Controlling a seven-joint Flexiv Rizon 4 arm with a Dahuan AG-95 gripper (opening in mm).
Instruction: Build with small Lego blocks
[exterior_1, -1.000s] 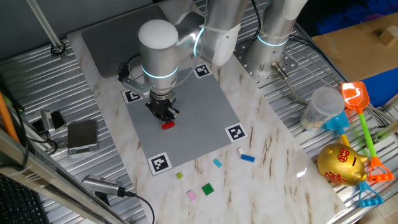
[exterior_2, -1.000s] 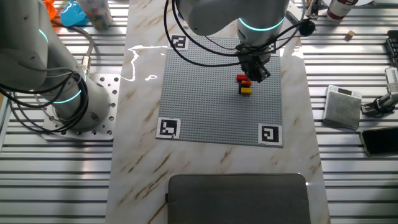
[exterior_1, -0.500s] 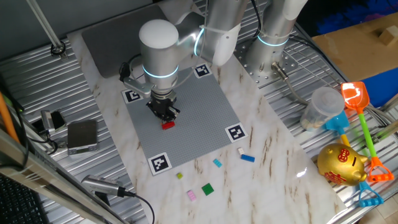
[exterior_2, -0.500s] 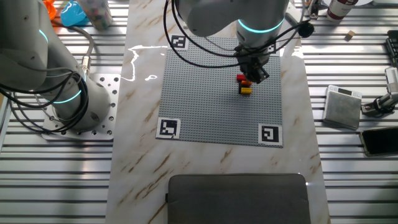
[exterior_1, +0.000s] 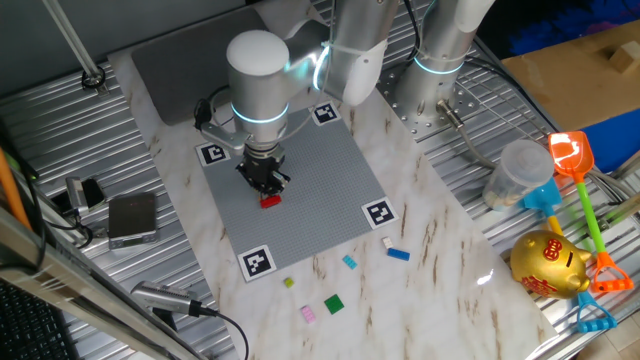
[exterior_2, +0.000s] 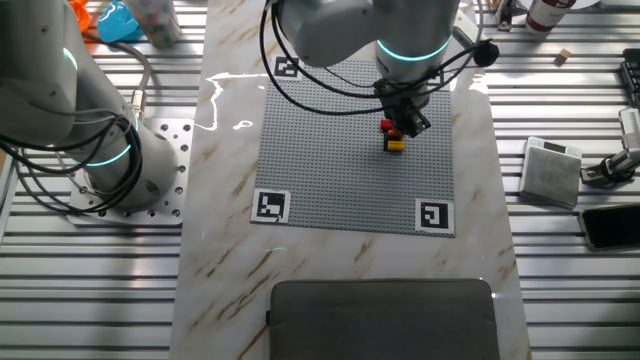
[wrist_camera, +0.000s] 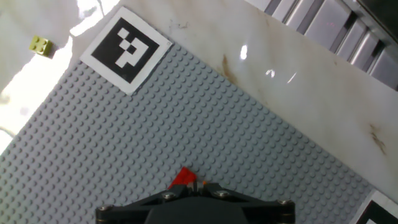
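the black two-finger claw (exterior_1: 266, 183) sits over the small red plastic brick (exterior_1: 270, 201); it is closed. if you lift while it is clamped, the yellow brick stack (exterior_2: 395, 146) may detach.

glossy silver-white rounded arm segments, glowing cyan joint rings, looping black cables, black two-finger gripper (exterior_1: 264, 181)
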